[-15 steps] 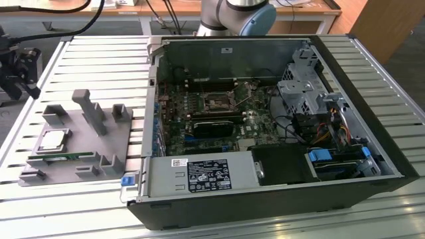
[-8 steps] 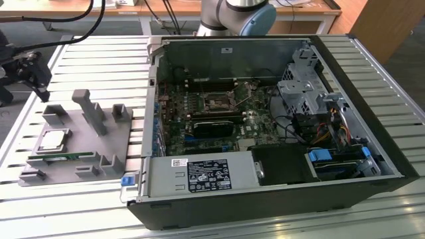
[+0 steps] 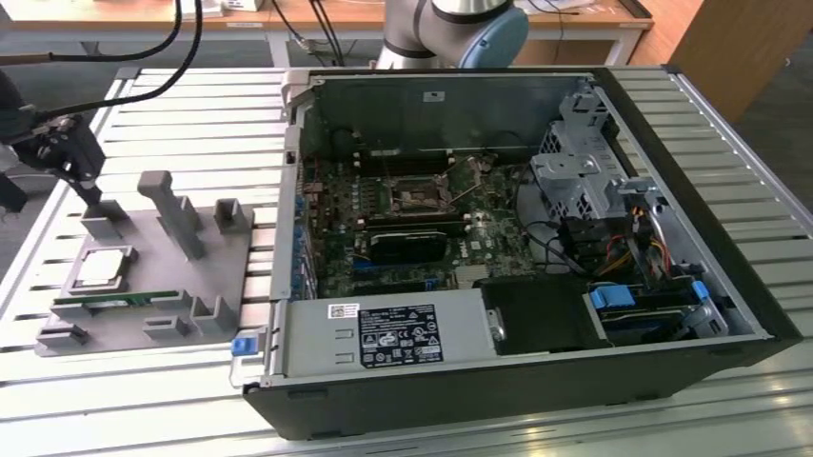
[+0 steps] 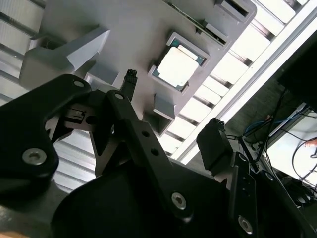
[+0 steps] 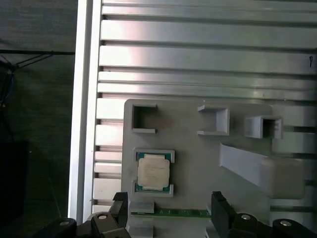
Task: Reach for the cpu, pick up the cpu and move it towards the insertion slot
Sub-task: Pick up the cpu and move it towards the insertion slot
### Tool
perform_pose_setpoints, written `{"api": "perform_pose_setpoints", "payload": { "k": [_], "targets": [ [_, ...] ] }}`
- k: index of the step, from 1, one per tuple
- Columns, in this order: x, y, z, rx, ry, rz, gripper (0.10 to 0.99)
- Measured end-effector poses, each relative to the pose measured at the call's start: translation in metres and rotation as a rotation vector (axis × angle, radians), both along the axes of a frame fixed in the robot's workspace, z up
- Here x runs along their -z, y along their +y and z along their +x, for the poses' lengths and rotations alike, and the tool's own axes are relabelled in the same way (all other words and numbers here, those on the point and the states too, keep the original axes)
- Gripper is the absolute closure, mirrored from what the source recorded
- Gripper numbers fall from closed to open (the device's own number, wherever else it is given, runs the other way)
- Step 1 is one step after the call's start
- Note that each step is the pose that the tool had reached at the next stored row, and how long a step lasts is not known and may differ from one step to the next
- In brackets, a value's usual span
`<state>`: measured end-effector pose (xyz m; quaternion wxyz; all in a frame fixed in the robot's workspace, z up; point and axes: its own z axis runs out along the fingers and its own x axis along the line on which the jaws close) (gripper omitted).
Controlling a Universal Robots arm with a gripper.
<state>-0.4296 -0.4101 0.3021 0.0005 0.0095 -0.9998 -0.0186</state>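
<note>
One cpu [image 5: 153, 172] beside half-hidden memory stick [image 5: 183, 213]

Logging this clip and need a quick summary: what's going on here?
The arm's end effector hangs open over the grey tray, holding nothing. The cpu lies in its tray recess, not yet grasped, next to the green memory stick. The insertion slot sits on the board inside the open computer case, which stands to the exterior view's right of the tray.

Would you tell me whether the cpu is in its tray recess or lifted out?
In the recess: the cpu lies flat in the grey tray, the open pincer apart from it.
</note>
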Motion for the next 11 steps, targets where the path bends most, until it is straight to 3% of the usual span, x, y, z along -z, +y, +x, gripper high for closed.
{"api": "perform_pose_setpoints", "payload": {
  "k": [11],
  "targets": [
    [0.0201,-0.0037,0.0001,-0.002,0.0001,0.0,0.322]
  ]
}}
